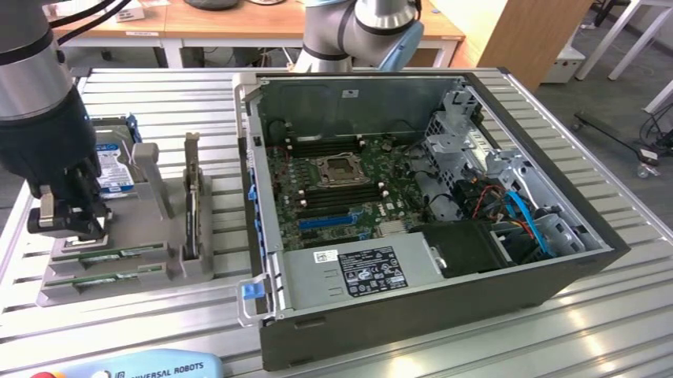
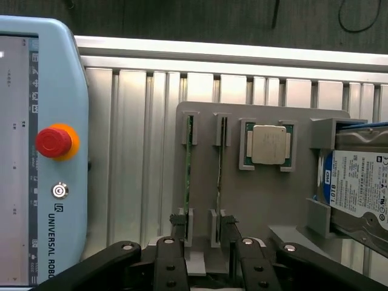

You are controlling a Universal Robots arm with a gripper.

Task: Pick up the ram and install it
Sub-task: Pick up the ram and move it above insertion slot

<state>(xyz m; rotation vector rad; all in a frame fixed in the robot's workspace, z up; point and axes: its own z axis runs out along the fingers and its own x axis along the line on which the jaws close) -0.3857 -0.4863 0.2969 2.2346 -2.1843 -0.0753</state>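
Green and thin, two alike, the ram stick (image 2: pixel 188 173) and the other ram stick (image 2: pixel 219 176) stand on edge side by side in slots of a grey holder (image 2: pixel 260 209). In the exterior view they lie at the holder's near end, one (image 1: pixel 105 253) just behind the other (image 1: pixel 105 277).

The gripper (image 2: pixel 203 239) hangs directly over one end of the pair with its black jaws partly open. One finger is just outside each stick, and nothing is held.

By the look of it the task is at its start. Neither stick has been lifted, so both the pick-up and the fitting into the machine are yet to be done.

A square silver processor (image 2: pixel 269 144) sits in the same holder beside the sticks. Next to it is a hard drive (image 2: pixel 357 182) whose label reads "1.0TB" beside a WD logo.

On the exterior view's right is the open computer case (image 1: pixel 421 303), its green motherboard (image 1: pixel 347 193) exposed. Its memory slots look bare as far as can be told. A sticker on the power supply (image 1: pixel 368 272) is too small to read.

A pale blue teach pendant (image 2: pixel 36 151) with a red stop button (image 2: pixel 53 141) lies on the slatted metal table (image 2: pixel 133 151). It is marked "UNIVERSAL ROBOTS".
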